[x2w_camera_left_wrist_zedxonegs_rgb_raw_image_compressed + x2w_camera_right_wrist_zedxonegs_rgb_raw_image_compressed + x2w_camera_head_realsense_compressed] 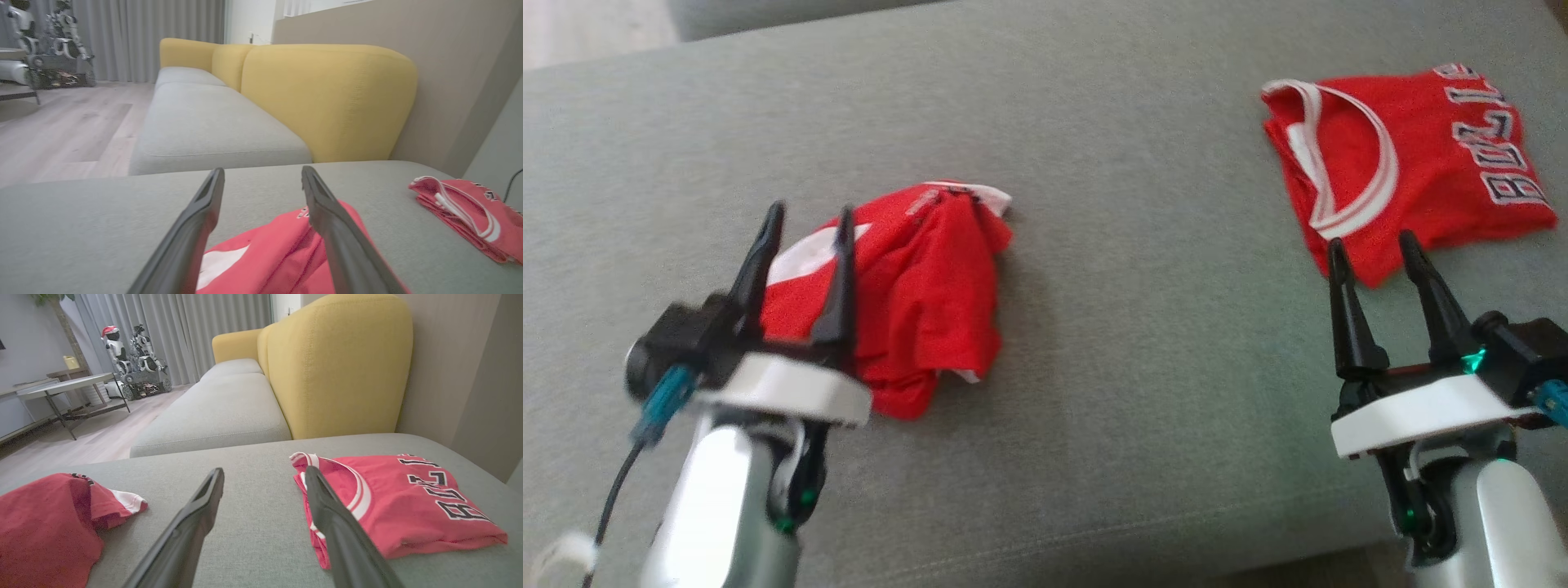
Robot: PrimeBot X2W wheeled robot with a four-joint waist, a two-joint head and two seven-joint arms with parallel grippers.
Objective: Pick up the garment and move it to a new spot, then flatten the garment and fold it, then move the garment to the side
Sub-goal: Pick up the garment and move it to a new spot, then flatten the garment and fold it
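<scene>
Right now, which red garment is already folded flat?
The lettered red jersey ahead of the right gripper: flat, squared edges. The other red garment, by the left gripper, is a crumpled heap.

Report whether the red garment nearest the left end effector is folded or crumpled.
Crumpled: the red garment lies bunched in a rumpled heap.
</scene>
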